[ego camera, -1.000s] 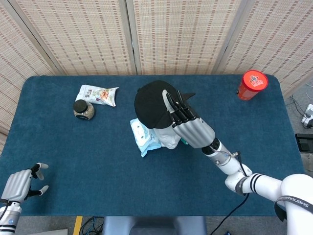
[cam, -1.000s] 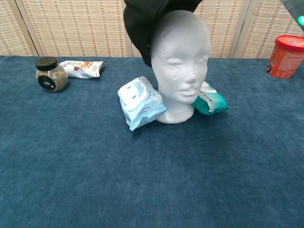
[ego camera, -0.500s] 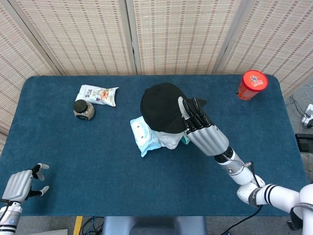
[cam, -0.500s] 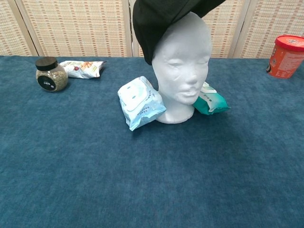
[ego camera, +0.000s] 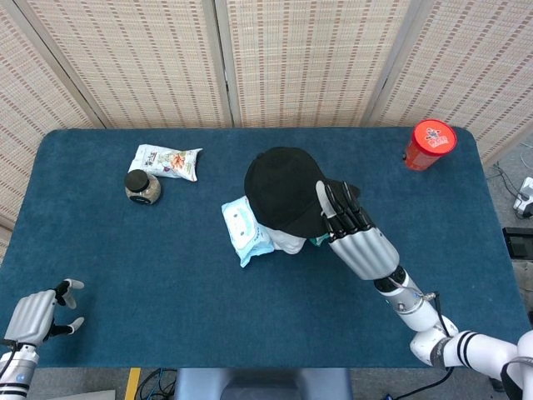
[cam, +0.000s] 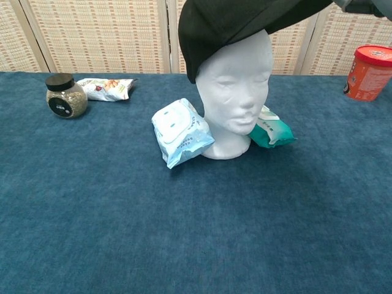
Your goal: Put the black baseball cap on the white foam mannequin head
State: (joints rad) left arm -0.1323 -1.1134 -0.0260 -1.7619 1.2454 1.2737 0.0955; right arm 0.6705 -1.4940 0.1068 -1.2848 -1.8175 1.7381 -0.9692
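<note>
Over the last second we have carried the black baseball cap (ego camera: 286, 190) across the white foam mannequin head (cam: 236, 92), from a perch on its far side to a spot over the crown. In the chest view the cap now covers the top and one side of the head, with its brim sticking up and out toward the worktop's right edge, so it sits tilted rather than pulled down level.

Our right hand (ego camera: 354, 232) holds the cap at the brim, its fingers (ego camera: 337, 204) stretched along the black fabric; we cannot tell how firmly they grip underneath. Our left hand (ego camera: 33, 313) rests near the front left corner of the blue worktop (ego camera: 125, 267), fingers loosely apart, holding nothing.

The head stands near the worktop's middle, a pale blue wipes packet (cam: 181, 131) leaning against it on one side and a green packet (cam: 272, 130) on the other.

We judge the cap mostly placed. What seems left is lowering the brim side so it seats squarely, then letting go without nudging the light foam head.
</note>
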